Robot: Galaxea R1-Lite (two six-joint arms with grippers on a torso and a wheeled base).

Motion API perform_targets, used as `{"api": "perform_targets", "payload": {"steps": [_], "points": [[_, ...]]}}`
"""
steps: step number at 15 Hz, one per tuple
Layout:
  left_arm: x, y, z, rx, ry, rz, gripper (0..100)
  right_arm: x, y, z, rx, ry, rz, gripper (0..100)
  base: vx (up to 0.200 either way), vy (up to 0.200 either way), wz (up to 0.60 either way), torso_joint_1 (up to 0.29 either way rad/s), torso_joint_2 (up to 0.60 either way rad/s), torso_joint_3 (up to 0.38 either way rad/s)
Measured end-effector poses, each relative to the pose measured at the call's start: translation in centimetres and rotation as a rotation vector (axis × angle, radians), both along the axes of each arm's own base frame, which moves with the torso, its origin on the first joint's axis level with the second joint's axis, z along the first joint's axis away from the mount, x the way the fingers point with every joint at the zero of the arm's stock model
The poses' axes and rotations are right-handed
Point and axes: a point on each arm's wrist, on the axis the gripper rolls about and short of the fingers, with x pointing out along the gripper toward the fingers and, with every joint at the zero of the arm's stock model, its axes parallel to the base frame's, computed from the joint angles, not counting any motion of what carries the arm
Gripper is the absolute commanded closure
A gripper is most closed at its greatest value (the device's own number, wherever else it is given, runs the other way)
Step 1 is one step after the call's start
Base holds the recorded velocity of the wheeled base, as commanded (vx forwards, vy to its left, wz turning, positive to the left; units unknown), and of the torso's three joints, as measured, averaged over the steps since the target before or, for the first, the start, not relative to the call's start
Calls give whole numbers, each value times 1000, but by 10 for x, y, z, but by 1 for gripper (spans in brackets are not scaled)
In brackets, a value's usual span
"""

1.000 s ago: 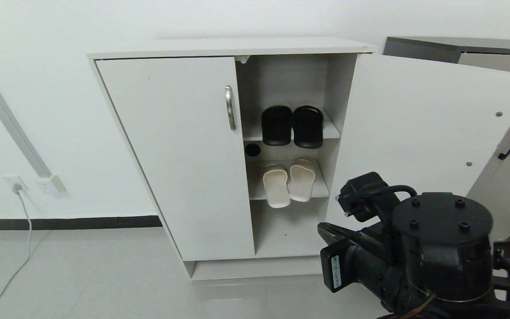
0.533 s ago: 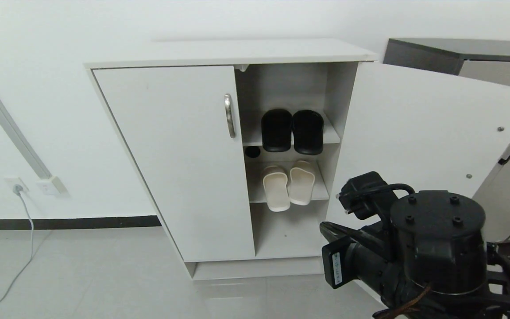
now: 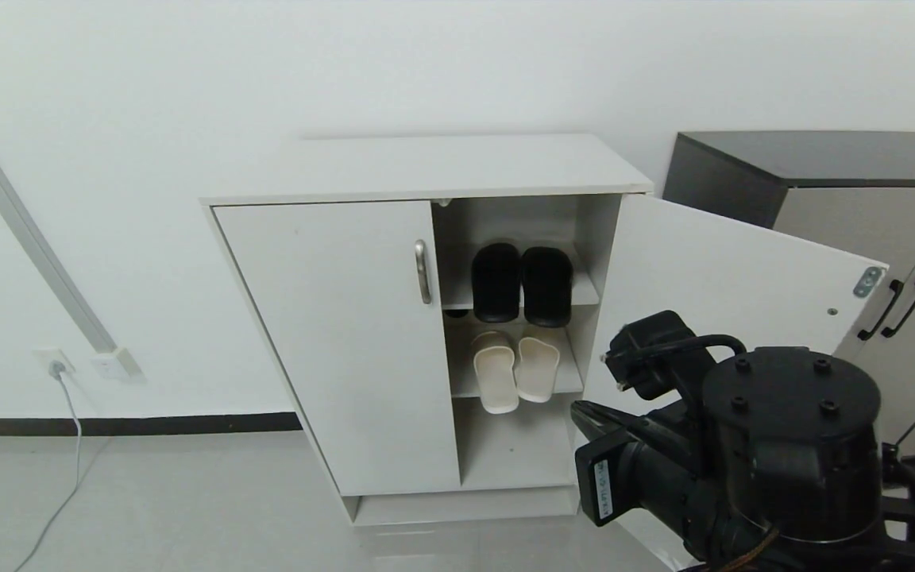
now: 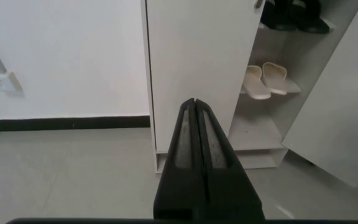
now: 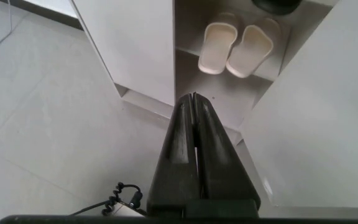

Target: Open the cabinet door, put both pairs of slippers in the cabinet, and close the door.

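- Cabinet (image 3: 426,171), head view: right door (image 3: 712,278) swung wide open, left door (image 3: 338,342) shut. Black slippers (image 3: 521,282) sit on the upper shelf, white slippers (image 3: 515,369) on the shelf below, both pairs side by side inside.
- Left wrist view: left gripper (image 4: 195,109) has fingers pressed together, holding nothing, above the floor (image 4: 73,168) in front of the left door, well apart from it.
- Right wrist view: right gripper (image 5: 193,106) also has fingers together and holds nothing, in front of the open compartment beside the right door, touching neither.
- Progress: opening and both placements look done; only closing the right door is left.
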Motion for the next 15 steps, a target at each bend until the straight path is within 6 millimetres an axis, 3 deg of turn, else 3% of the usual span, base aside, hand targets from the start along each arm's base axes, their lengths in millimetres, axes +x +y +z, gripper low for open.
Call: {"api": "perform_targets", "payload": {"steps": [15], "points": [[0, 0, 0, 0, 0, -2, 100, 0, 0, -2, -5, 4, 1, 100, 0, 0, 0, 202, -513, -316]]}}
